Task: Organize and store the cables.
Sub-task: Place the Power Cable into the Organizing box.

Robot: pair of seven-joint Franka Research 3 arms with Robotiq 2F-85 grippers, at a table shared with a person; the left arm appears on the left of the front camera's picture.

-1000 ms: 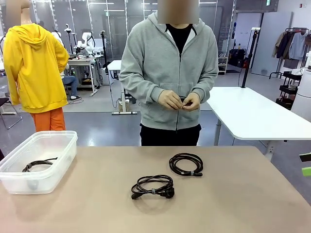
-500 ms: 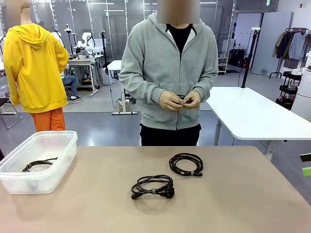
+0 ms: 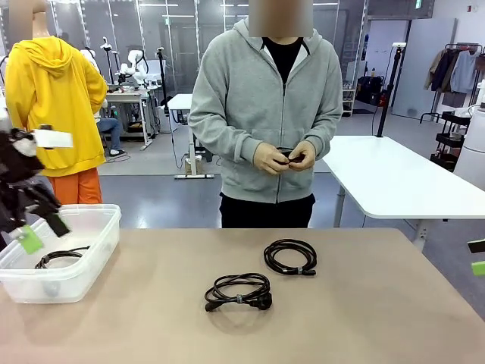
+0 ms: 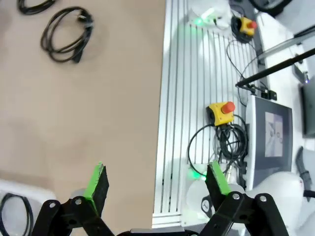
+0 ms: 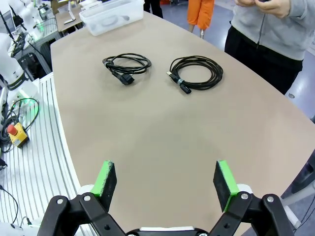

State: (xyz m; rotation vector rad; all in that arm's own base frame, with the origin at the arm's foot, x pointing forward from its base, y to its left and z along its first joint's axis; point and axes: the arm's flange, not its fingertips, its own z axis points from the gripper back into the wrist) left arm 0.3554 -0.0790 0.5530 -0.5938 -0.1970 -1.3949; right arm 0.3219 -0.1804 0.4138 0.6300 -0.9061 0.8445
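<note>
Well apart from the clear bin (image 3: 96, 244), the right gripper (image 5: 166, 184) hangs spread and empty, the left gripper (image 4: 157, 179) (equally wide, holding nothing) hovers by that bin, which holds one coiled cable (image 3: 61, 256), and to its right lie a plugged coil (image 3: 238, 292) nearer and a second coil (image 3: 290, 256) farther.

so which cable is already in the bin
The coil inside the clear bin on the left. The near coil and the far coil lie on the bare table.
</note>
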